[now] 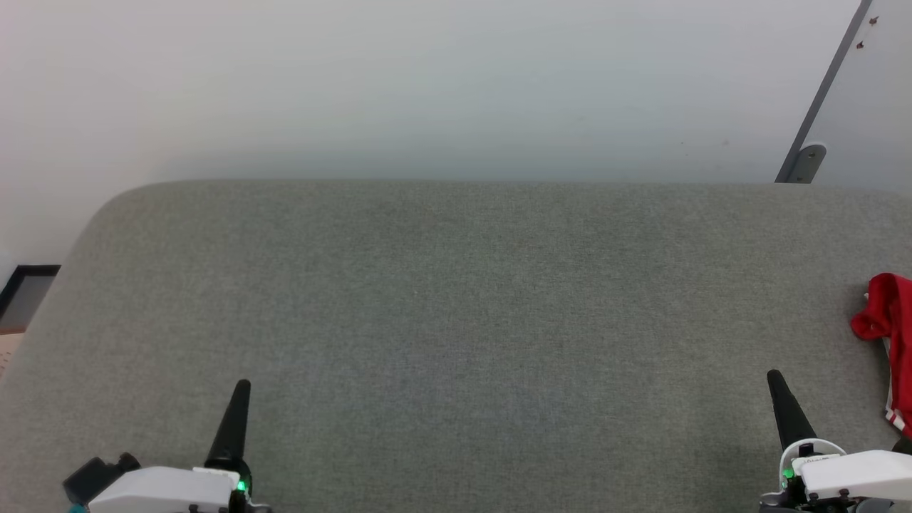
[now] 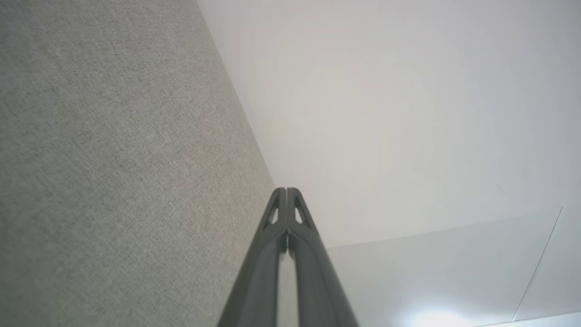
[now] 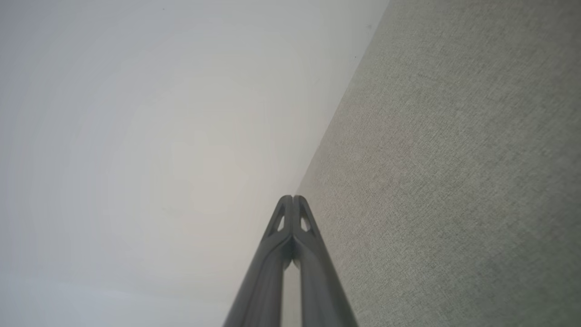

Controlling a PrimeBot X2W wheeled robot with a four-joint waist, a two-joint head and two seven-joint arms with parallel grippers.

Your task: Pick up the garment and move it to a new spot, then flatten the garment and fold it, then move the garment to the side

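Currently both claws are pressed together and hold nothing. The left claw (image 1: 241,390) and the right claw (image 1: 776,379) each show as a single dark spike over the grey fabric-covered tabletop (image 1: 456,306). Each wrist view shows its two fingers meeting at the tips, with weave and pale wall (image 2: 408,113) beyond.

The garment (image 1: 889,313) lies on the tabletop to the right of the right claw, a little past its tip and near it, and well apart from the left claw. What shows is a bunched red lump with a strip of white and red-white trim below it. The rest is cut off by the picture's edge.

That fits two stages: a crumpled shirt lying where it would be picked up, or a shirt already put off to the side. The rumpled look leans toward the former, but too little shows to tell whether a fold lies beyond the edge.

Either way, doing this well means getting the whole garment in the head camera's sight before calling its state. Soft cloth drags and bunches when brushed, so the nearer right claw should stay off it unless a grasp is meant. Closed fingers cannot take cloth, so any grasp would need them spread first and aimed at a raised ridge.
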